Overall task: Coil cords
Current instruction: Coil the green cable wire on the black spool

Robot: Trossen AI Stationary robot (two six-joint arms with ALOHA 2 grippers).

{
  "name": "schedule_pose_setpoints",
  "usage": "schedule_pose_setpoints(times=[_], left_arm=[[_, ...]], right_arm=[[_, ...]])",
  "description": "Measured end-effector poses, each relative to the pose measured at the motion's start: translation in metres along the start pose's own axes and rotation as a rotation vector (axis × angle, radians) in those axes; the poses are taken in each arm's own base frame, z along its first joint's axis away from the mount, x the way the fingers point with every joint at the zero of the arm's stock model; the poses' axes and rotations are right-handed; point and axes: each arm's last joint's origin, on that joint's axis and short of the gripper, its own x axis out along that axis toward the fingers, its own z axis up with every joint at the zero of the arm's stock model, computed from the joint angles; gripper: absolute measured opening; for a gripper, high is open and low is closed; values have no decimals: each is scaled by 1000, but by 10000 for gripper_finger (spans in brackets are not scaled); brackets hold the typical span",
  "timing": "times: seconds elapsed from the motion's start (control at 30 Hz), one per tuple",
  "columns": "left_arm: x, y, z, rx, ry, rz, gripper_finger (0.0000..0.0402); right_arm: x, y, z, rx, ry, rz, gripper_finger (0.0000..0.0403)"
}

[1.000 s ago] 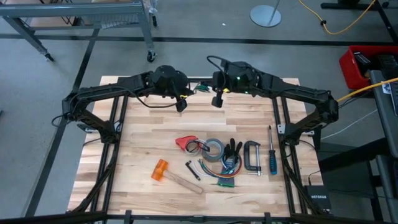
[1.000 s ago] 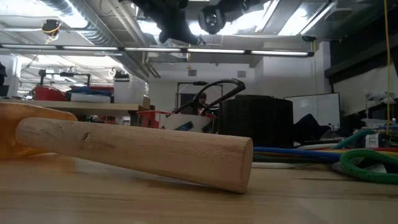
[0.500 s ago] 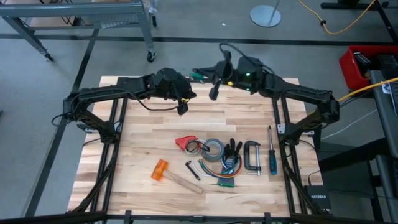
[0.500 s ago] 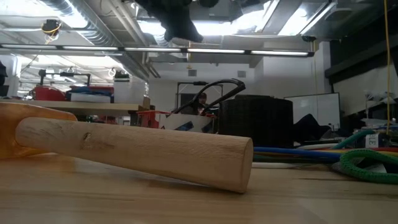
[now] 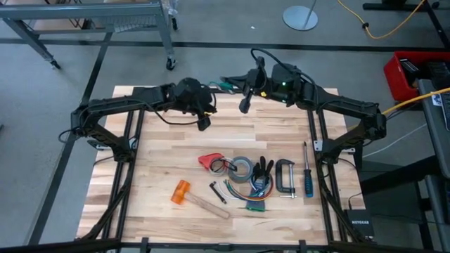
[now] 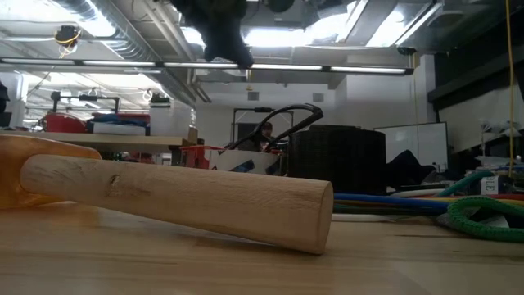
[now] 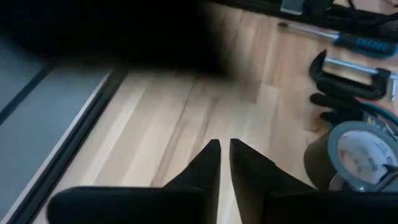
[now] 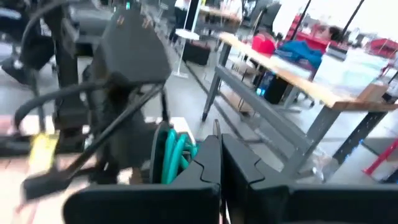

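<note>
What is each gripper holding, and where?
Left gripper: nothing, slightly open over bare wood. Right gripper: shut; whether it pinches anything cannot be told.

Cord [image 5: 254, 57]: teal-green, at the right gripper's fingers above the far edge of the table, off the surface. In the right wrist view it shows as teal-green [image 8: 174, 154] strands side by side, just beyond the fingers. At least partly coiled; full run can't be traced.
</note>
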Motion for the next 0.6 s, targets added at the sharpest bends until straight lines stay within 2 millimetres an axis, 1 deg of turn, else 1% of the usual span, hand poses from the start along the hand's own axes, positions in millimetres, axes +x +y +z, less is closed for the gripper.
schedule_pose_setpoints(times=[0.1, 0.17, 0.33, 0.6], left_arm=[[-6, 0, -3, -14, 25, 1, 11], [-12, -3, -3, -10, 24, -16, 3], [-30, -14, 0, 18, -18, -51, 6], [-60, -33, 6, 72, -136, -123, 2]], right_arm=[[-3, -1, -2, -6, 43, -43, 1], [-5, -2, -6, -15, 90, -68, 1], [-6, -1, -14, -30, 176, -61, 1], [-8, 1, -20, -44, 244, -42, 1]])
